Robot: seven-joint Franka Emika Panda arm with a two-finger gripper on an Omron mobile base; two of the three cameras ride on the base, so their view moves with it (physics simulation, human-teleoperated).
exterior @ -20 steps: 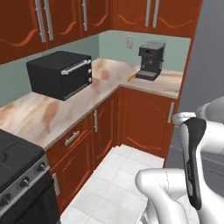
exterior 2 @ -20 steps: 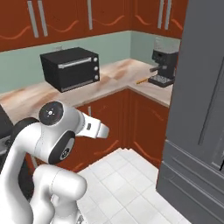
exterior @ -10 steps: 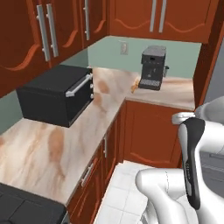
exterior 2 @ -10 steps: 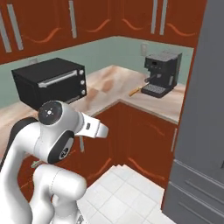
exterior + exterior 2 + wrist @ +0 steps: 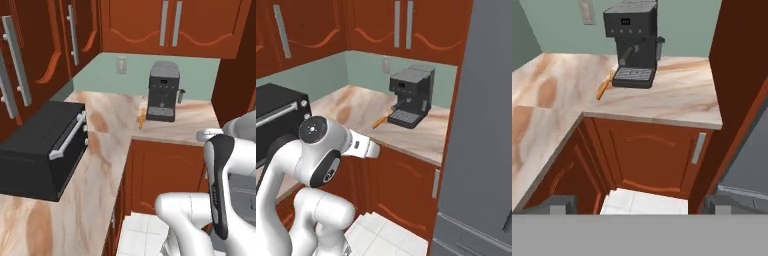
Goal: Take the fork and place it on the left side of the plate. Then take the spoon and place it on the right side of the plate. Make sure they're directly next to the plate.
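1. Fork (image 5: 604, 86), orange, lies on the marble worktop (image 5: 677, 100) in the upper left of the hand view, just beside the black coffee machine (image 5: 634, 42)
2. Fingers (image 5: 559, 204) spread wide apart at the bottom edge, grasping nothing
3. Toaster oven (image 5: 42, 150) sits at left in the left base view

Bare worktop (image 5: 557, 95) lies open left of the fork (image 5: 604, 86), with the coffee machine (image 5: 635, 42) crowding its right.

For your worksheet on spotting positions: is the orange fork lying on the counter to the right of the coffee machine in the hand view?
No, the fork lies on the counter left of the coffee machine.
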